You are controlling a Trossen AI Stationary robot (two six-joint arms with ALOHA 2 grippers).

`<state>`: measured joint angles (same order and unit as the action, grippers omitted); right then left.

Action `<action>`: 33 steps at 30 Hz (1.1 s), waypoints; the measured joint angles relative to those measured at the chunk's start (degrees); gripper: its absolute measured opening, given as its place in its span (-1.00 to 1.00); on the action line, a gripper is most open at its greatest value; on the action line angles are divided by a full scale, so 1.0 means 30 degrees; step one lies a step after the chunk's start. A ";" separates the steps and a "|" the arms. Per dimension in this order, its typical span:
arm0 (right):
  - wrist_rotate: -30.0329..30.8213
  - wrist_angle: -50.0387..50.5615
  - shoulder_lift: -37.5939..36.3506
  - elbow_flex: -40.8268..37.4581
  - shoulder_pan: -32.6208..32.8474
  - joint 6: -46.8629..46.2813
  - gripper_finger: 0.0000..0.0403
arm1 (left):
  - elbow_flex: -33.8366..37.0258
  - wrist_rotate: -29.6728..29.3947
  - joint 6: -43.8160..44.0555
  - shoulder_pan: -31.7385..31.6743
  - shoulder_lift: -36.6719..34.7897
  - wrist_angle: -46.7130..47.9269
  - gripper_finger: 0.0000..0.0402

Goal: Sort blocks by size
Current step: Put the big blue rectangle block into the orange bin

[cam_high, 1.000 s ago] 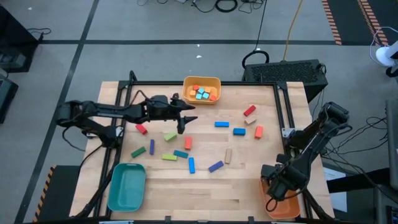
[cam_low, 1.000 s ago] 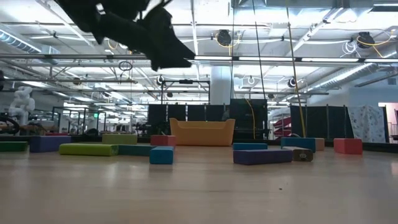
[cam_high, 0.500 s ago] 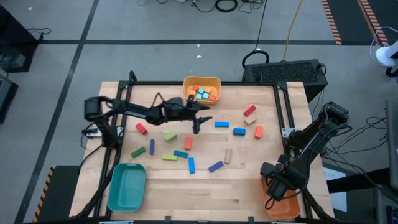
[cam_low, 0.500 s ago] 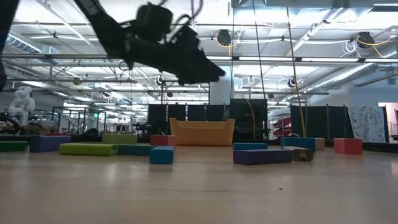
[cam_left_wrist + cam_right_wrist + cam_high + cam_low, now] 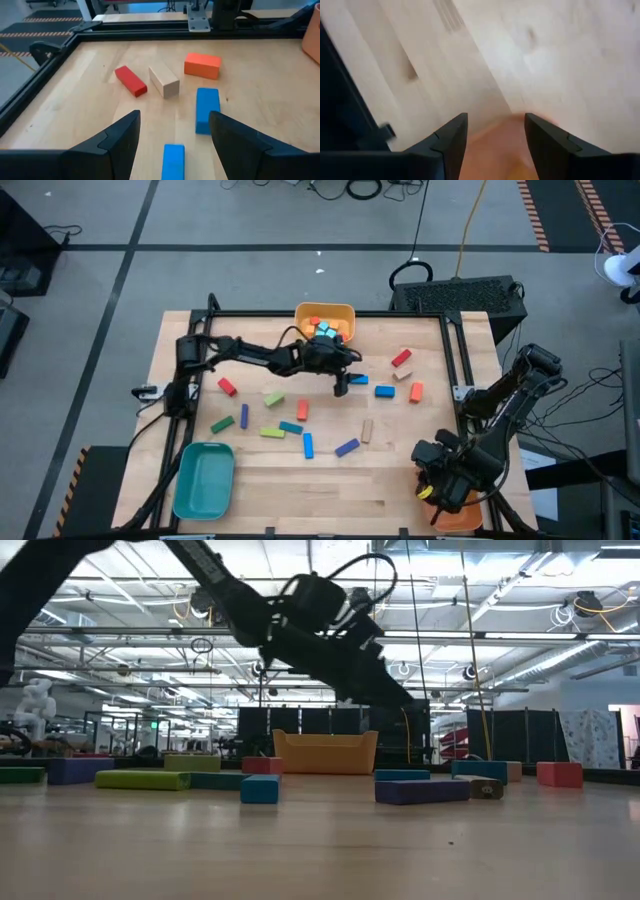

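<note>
You see left gripper (image 5: 172, 131) released, empty, above counter (image 5: 390, 470) | blue blocks (image 5: 173, 160) just ahead and below it, red (image 5: 131, 80), tan, orange ones beyond | right gripper (image 5: 495, 131) released over orange tray (image 5: 500, 150).

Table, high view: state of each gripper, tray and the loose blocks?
left gripper: open, empty, above a blue block
right gripper: open, empty, at the orange tray
yellow tray: holds several small blocks
teal tray: empty
orange tray: contents hidden by the arm
loose blocks: scattered flat on the table
</note>
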<state>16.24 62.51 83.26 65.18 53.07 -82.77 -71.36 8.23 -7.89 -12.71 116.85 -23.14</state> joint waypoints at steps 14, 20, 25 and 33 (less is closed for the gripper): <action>0.2786 -0.0979 0.0000 0.0127 0.0045 -0.0215 -0.10 | -0.3950 0.1271 0.0019 0.0776 0.3566 0.2020 0.57; 0.3688 -0.2073 0.0000 0.0134 0.0045 -0.0210 -0.10 | -0.5019 0.1104 0.0088 0.1082 0.4510 0.2100 0.74; 0.3996 -0.2466 0.0000 0.0134 0.0045 -0.0202 -0.10 | -0.5640 0.1052 0.1529 0.1117 0.4985 0.2208 0.75; 0.4148 -0.2649 0.0000 0.0134 0.0045 -0.0202 -0.10 | -0.8225 0.0291 0.2121 0.1192 0.6043 0.6262 0.75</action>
<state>28.69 54.57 83.26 65.58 53.21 -83.37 -96.04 9.11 -1.53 -9.13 134.98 -4.36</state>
